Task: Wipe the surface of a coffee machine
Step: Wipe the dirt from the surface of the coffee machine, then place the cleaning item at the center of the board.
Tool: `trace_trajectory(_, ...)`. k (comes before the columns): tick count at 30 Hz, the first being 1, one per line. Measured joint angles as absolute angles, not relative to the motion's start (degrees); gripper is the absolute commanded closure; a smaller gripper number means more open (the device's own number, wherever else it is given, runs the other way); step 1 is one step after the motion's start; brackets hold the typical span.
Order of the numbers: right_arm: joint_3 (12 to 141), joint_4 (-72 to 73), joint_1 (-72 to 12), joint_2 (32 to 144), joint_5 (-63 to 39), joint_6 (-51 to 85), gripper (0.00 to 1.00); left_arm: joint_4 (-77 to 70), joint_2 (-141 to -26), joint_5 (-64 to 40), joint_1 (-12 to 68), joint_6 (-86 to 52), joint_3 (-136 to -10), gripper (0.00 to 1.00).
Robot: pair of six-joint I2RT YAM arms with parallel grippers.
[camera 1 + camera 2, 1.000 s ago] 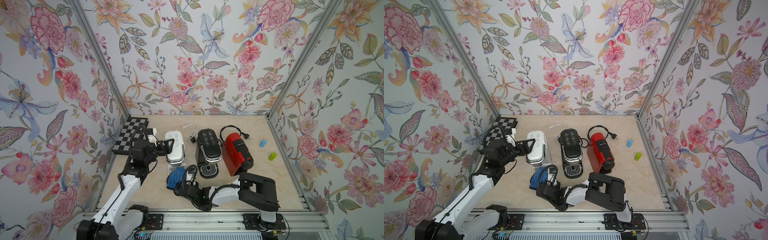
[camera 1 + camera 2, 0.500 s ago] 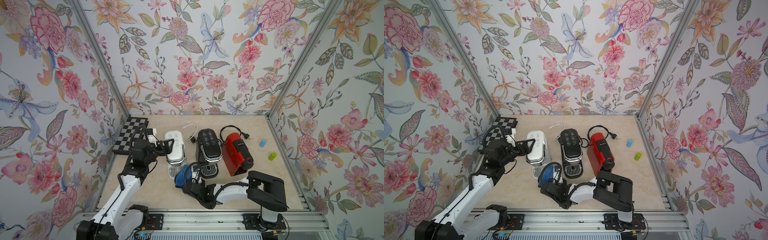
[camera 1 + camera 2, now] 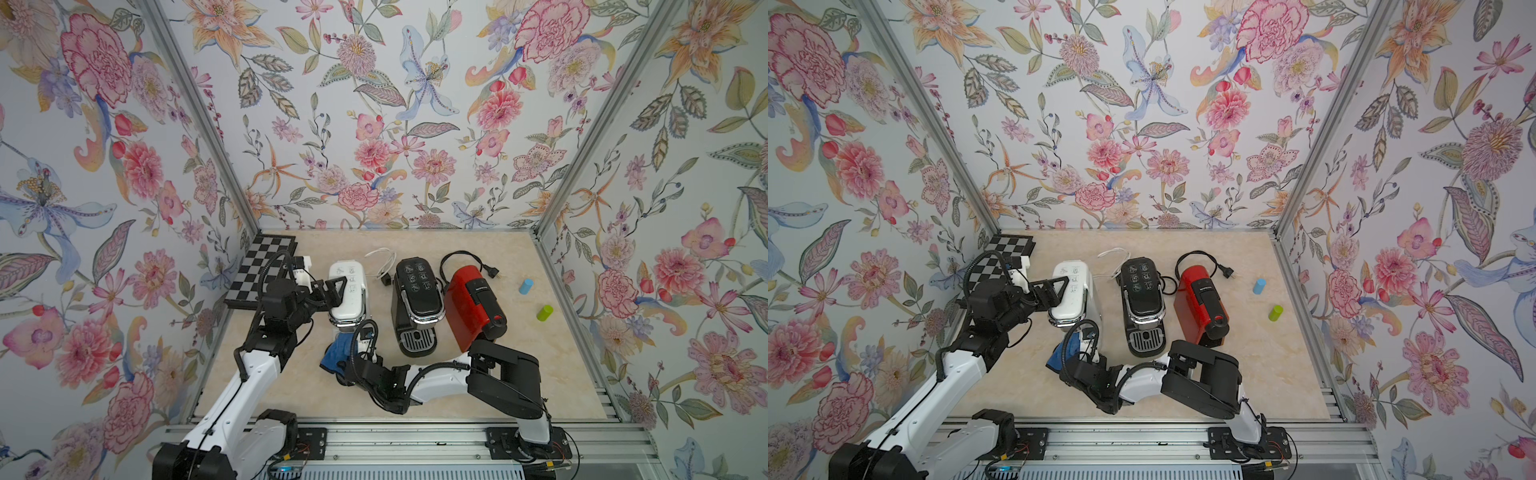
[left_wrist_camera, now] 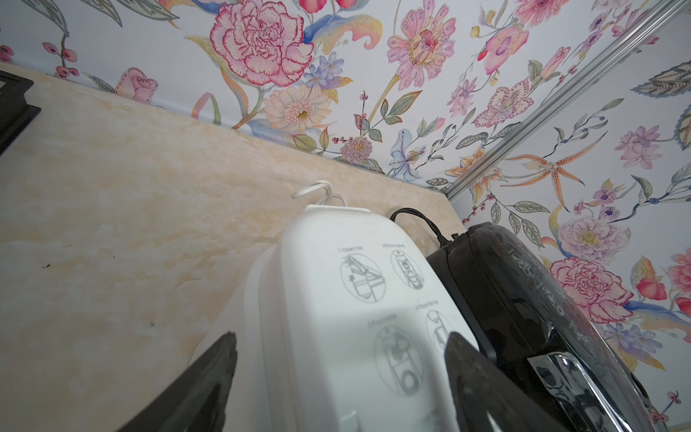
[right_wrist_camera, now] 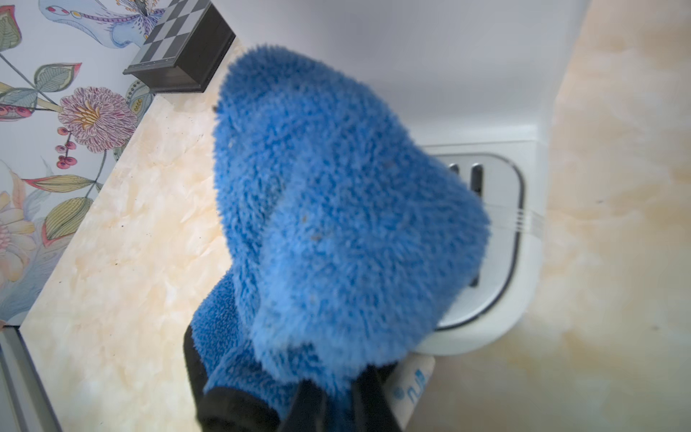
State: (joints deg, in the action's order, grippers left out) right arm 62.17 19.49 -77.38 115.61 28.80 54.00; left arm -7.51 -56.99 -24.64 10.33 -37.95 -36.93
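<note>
Directions are read on a top view, with 12 o'clock at the back wall.

Tool: the right gripper [image 5: 332, 406] is pressed together, pinching 1 end of the blue cloth [image 5: 336, 209]. The free end stands up fluffy and covers the near part of the drip tray [image 5: 503, 232]. Firm contact with the front wall cannot be confirmed.

Task's thing: the white coffee machine [image 3: 349, 286] stands left of centre on the table [image 3: 291, 390], leftmost of 3 machines. Its long axis runs 6 to 12 o'clock.

Key relation: the machine body lies at 12 o'clock from the cloth and above it, and only the foot is reached by the cloth. The coming stroke is judged to need travel up and toward 12 o'clock, along that axis. The right arm, which bears the cloth, is the nearer to the unwiped front.

The left gripper [image 4: 340, 342] is spread wide, with 1 finger on either side of the white lid. Whether the fingers touch it cannot be told; a bracing role is presumed.

Farther, toward 3 o'clock: the black coffee machine [image 3: 415, 291], then the red coffee machine [image 3: 473, 303].

Change: 0.5 s ago the cloth was seen at the tray's 3 o'clock edge, with the tray exposed. It is now back across toward 9 o'clock, past where it was 1 s ago. A side-to-side wipe is inferred. The left arm is unchanged.
</note>
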Motion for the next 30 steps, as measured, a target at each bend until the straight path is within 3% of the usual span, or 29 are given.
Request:
trace_trajectory(16, 49.23, 13.93, -74.52, 104.31, 32.45, 54.37, 1.00, -6.87, -57.06, -24.82, 10.39, -37.93, -36.91, 0.12)
trace_trajectory(30, 51.44, 0.10, -74.24, 96.12, 31.22, 41.06, 1.00, -1.37, -57.01, -23.59, 10.35, -36.58, -39.79, 0.10)
